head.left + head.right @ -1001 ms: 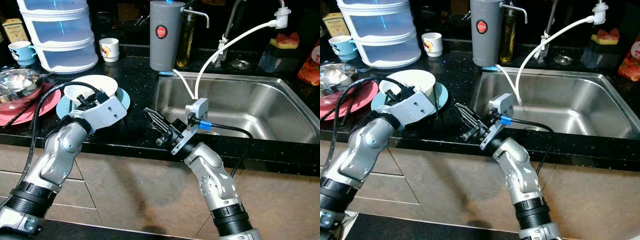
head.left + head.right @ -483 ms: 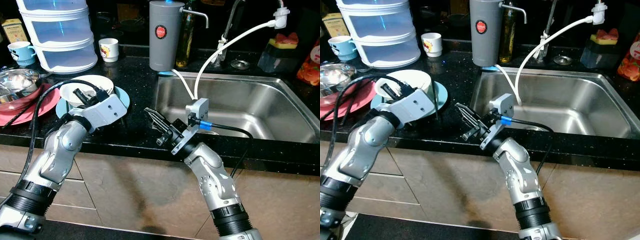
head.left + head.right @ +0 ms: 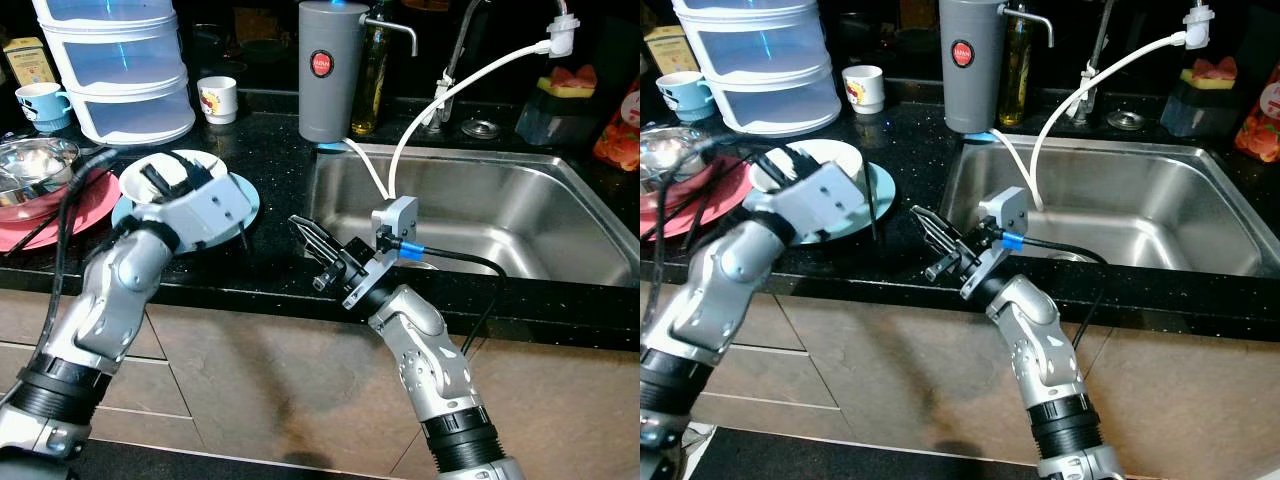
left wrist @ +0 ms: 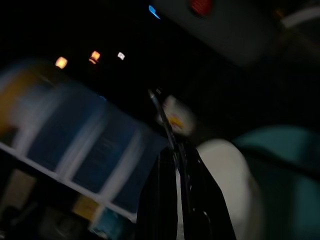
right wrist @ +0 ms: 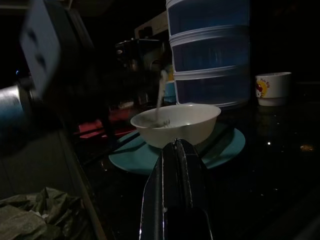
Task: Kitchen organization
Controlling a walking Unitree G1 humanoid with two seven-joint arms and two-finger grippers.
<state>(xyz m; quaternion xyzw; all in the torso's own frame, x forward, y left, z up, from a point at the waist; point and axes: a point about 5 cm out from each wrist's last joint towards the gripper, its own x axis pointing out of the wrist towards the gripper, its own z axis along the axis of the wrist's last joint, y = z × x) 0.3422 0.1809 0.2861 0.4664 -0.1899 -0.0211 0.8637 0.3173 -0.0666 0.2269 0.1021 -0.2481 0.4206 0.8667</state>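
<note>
A white bowl (image 5: 176, 123) on a teal plate (image 5: 223, 146) is seen beyond the right claw (image 5: 176, 150), its fingers pressed together.

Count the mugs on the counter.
2: a white mug beside the stacked blue containers, and a blue-and-white mug at the counter's far left. Others may be hidden behind the containers.

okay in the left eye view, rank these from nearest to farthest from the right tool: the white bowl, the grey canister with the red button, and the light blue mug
From the right tool, over the counter edge:
1. White bowl, on the teal plate to its left, under the left tool.
2. Grey canister, behind it at the sink's back left corner.
3. Light blue mug, far left, beside the stacked containers.
</note>
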